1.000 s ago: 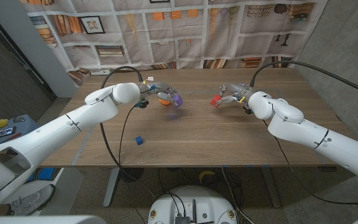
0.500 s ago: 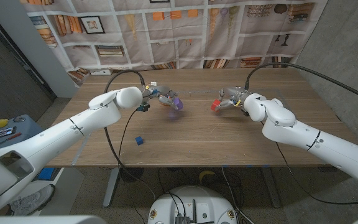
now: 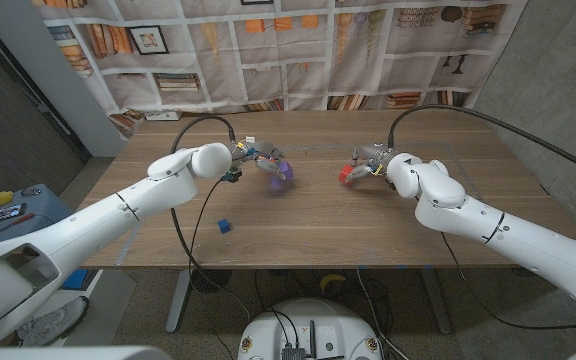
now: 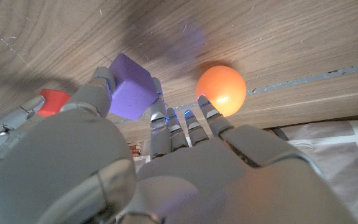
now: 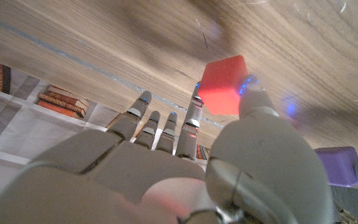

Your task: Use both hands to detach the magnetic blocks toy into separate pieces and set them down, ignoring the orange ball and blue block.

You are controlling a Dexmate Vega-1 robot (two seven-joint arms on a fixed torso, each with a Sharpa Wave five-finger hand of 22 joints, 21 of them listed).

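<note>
A small blue block [image 3: 224, 226] sits alone near the wooden table's [image 3: 308, 225] front edge. Farther back, the magnetic toy is in two separate pieces: the left hand [image 3: 258, 159] pinches a purple cube [image 3: 280, 170] between thumb and finger, while the right hand [image 3: 372, 163] grips a red cube [image 3: 346, 173] (well apart, mid-table). The orange ball [image 4: 221, 89] lies beside the left fingertips, largely hidden from overhead.

The head camera looks down from above the near edge over the whole table [image 3: 318, 225] — both arms included. Each wrist camera sits close behind its own hand, facing the tabletop; both share the purple block [image 4: 131, 94] and red block [image 5: 224, 85].
</note>
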